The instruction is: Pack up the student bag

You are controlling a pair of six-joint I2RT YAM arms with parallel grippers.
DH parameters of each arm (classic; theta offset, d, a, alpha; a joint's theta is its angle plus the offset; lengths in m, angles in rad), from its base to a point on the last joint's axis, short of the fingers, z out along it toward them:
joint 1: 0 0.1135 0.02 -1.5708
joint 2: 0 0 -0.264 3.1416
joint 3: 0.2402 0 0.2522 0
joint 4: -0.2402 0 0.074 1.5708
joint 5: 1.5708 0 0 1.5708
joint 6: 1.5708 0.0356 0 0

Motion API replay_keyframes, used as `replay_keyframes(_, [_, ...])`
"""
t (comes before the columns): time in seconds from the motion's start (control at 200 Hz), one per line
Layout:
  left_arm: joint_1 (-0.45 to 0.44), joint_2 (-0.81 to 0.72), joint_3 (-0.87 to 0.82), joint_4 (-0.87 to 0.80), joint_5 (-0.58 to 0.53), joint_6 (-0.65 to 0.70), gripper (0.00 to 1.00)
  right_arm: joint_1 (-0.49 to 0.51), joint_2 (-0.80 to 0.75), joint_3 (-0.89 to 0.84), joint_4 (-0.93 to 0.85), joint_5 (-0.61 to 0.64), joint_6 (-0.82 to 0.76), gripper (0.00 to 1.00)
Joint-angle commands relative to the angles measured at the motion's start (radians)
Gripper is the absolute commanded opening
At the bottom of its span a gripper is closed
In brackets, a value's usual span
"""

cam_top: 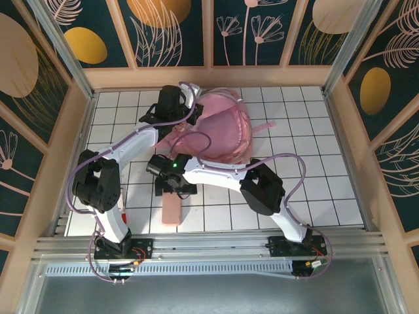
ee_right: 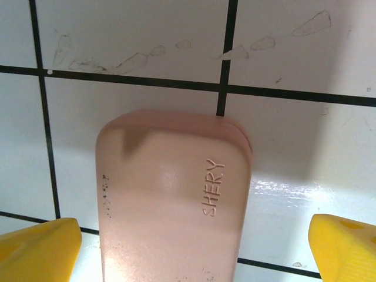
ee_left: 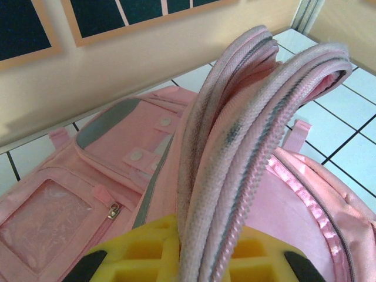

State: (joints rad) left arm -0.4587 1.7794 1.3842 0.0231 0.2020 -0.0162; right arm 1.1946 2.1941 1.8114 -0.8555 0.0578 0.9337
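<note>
Bag [cam_top: 226, 127] lay at the far middle of the table [cam_top: 314, 163]. Left gripper [ee_left: 191, 267] was clenched on its raised zip edge [ee_left: 247, 147]. Right gripper [ee_right: 188, 247] was wide open, straddling the pink case [ee_right: 170, 200] without touching it.

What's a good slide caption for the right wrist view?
Right tool open, its yellow fingers either side of a pink case embossed SHERY on the white tiled table.

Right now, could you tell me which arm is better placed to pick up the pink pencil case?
The right. The right gripper is open directly over the pencil case lying on the table. The left gripper is shut on the zipper edge of the student bag, holding it up.
</note>
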Motion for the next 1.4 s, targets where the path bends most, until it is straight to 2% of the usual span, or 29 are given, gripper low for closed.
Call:
replay_keyframes(0.0, [0.012, -0.026, 0.023, 0.073, 0.004, -0.01, 0.0, -0.009, 0.06, 0.027, -0.118, 0.034, -0.013, 0.99])
replay_keyframes(0.27, [0.012, -0.034, 0.018, 0.06, -0.003, -0.002, 0.0, 0.006, 0.13, 0.121, -0.103, -0.002, -0.115, 0.99])
replay_keyframes(0.415, [0.012, -0.044, 0.019, 0.046, -0.014, 0.013, 0.0, 0.005, 0.103, 0.171, -0.103, -0.012, -0.079, 0.99])
replay_keyframes(0.601, [0.012, -0.055, 0.022, 0.034, -0.018, 0.024, 0.0, 0.01, 0.075, 0.146, -0.084, -0.016, -0.037, 0.99])
replay_keyframes(0.806, [0.013, -0.059, 0.021, 0.025, -0.027, 0.041, 0.0, -0.002, 0.171, 0.176, -0.157, -0.036, -0.047, 0.98])
replay_keyframes(0.886, [0.012, -0.06, 0.014, 0.026, -0.023, 0.046, 0.0, -0.003, 0.199, 0.175, -0.194, -0.003, -0.07, 0.96])
replay_keyframes(1.006, [0.014, -0.081, 0.0, 0.026, -0.018, 0.051, 0.0, -0.004, 0.171, 0.1, -0.165, 0.036, -0.086, 0.87])
replay_keyframes(1.146, [0.014, -0.112, -0.028, 0.033, -0.019, 0.058, 0.0, -0.001, 0.121, 0.075, -0.138, 0.069, -0.074, 0.68])
replay_keyframes(1.306, [0.014, -0.121, -0.035, 0.045, 0.007, 0.038, 0.0, 0.001, 0.042, 0.01, -0.139, 0.117, 0.006, 0.61])
replay_keyframes(1.396, [0.014, -0.112, -0.015, 0.016, 0.023, 0.038, 0.0, -0.009, -0.056, -0.097, -0.096, 0.138, 0.068, 0.53])
